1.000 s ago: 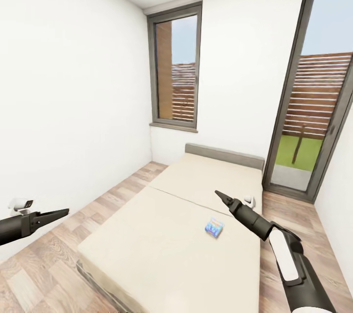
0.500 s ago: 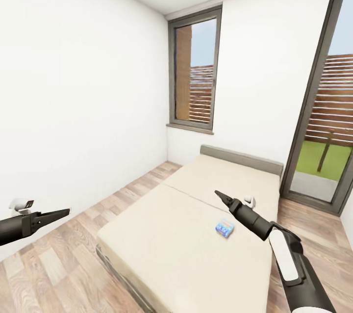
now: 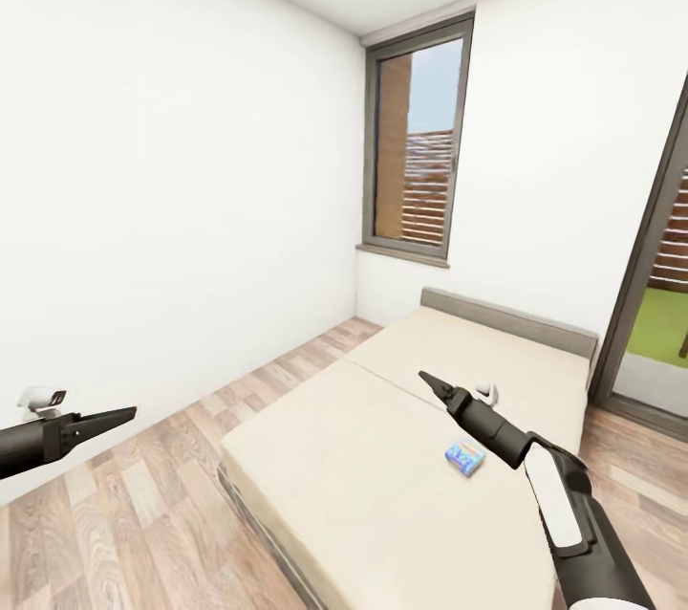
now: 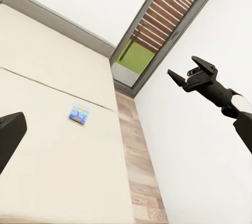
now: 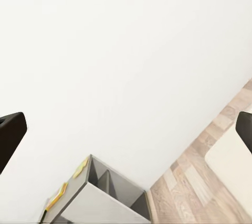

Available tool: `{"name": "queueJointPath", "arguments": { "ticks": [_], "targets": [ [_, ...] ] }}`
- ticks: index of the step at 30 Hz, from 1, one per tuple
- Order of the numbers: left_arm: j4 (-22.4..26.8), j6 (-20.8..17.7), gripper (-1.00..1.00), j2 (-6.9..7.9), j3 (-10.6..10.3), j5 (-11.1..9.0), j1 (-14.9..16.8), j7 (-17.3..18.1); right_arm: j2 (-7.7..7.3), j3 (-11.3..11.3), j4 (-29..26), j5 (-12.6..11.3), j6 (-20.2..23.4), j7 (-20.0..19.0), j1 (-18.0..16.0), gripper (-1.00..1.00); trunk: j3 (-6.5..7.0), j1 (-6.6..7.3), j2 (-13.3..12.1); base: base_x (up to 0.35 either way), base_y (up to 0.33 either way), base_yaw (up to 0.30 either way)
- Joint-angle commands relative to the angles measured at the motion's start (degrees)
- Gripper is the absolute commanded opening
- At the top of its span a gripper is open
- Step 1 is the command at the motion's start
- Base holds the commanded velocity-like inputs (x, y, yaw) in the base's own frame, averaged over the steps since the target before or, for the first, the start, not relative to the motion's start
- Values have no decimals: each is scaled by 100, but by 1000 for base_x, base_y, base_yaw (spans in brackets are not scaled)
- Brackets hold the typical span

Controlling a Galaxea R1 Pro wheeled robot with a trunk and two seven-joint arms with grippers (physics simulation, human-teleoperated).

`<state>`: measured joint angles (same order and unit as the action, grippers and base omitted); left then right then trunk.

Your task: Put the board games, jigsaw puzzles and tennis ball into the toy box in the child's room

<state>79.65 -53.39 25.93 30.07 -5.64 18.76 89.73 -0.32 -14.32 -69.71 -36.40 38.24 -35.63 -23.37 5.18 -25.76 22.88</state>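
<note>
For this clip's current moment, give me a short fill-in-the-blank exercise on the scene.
1. The small blue game box lies on the ____.
2. The bed has a low ____ headboard.
3. The right gripper holds ____.
4. The floor is made of ____ planks.

Missing words: bed; grey; nothing; wood

Black arms [image 3: 573, 533] – white panels, tapered tips

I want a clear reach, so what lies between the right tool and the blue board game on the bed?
Only bare beige mattress: in the head view the right tool hangs above the bed, and nothing lies between it and the blue board game.
</note>
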Motion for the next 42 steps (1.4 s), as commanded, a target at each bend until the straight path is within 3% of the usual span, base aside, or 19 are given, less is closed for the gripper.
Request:
{"name": "queueJointPath", "arguments": {
  "ticks": [1,19,42],
  "targets": [
    [-2,-60,100,0,-1,9,4,27,1,-9,-2,-25,41,-6,-1,100,2,-2,4,-2,-4,247],
    [-2,-60,100,0,-1,10,4,27,39,23,-34,-25,51,189,-1,100,28,-2,4,0,-150,118],
    [-2,-58,100,0,-1,10,5,27,37,26,-34,-25,54,197,-1,100,28,-2,4,-44,-69,270]
  ]
}}
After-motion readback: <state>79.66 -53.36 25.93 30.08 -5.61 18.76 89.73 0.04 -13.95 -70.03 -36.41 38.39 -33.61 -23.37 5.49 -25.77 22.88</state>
